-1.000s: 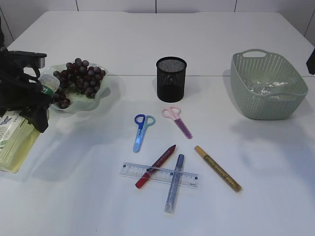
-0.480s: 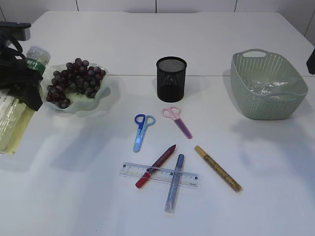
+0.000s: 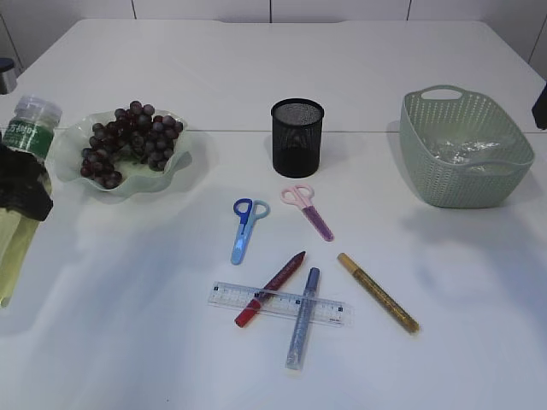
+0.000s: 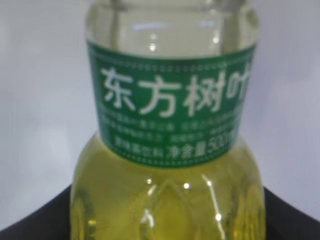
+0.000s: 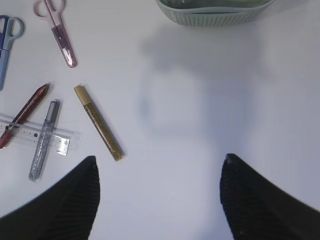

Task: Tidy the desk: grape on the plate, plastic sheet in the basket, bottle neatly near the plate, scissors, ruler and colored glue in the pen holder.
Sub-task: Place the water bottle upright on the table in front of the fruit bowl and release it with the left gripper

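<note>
A bottle [image 3: 12,235] of yellow-green liquid with a green label hangs tilted at the far left, cap uppermost, clear of the table. My left gripper [image 3: 20,184] is shut on its body; the left wrist view is filled by the bottle [image 4: 167,125]. Dark grapes [image 3: 128,141] lie on the pale green plate [image 3: 184,162]. The clear plastic sheet [image 3: 461,152] sits in the basket [image 3: 504,184]. Blue scissors [image 3: 245,226], pink scissors [image 3: 308,209], a ruler [image 3: 278,303] and red [image 3: 272,275], silver [image 3: 303,318] and gold [image 3: 378,292] glue sticks lie in front of the black mesh pen holder [image 3: 297,137]. My right gripper [image 5: 159,172] hovers open above bare table.
The red and silver glue sticks lie across the ruler. In the right wrist view the gold glue [image 5: 98,122] lies just beyond the tip of the left finger and the basket [image 5: 215,15] is at the top edge. A dark part of the right arm [image 3: 540,107] shows at the right border.
My left gripper has carried the bottle leftward, away from the plate, and its cap end has risen so the bottle stands steeper. The right gripper and the other items have not moved.
</note>
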`<state>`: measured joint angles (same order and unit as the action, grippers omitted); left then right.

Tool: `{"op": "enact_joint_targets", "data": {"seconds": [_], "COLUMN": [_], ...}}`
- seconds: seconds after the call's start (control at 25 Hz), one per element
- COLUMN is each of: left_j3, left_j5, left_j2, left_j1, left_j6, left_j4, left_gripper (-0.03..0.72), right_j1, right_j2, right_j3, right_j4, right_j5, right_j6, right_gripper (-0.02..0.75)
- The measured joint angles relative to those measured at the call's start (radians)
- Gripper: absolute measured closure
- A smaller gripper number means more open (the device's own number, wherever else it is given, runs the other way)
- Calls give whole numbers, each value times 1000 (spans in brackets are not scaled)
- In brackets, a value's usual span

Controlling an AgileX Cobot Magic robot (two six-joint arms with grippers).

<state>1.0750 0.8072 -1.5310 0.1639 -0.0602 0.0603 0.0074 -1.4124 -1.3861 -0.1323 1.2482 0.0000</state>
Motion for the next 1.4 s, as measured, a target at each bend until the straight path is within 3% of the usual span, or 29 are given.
{"op": "enact_joint_targets", "data": {"seconds": [0.36,0.8,1.16,1.4], "left_j3": [-116,-121,-135,-280], "left_j5": [-122,-145,-220,-361], "left_j2": [128,201,286,403], "left_j1": [0,0,2,2], "left_j6": [0,-6,-19,-22], "left_j4": [0,2,2,4], "left_gripper": [235,235,235,235], "right_j1": [0,0,0,0], "right_j2": [53,248,334,341], "right_j3": [96,351,442,468], "right_j4": [0,60,87,90], "right_j5": [-3,-221,-348,-361], "right_j6": [0,0,-5,-11], "right_gripper": [175,176,175,175]}}
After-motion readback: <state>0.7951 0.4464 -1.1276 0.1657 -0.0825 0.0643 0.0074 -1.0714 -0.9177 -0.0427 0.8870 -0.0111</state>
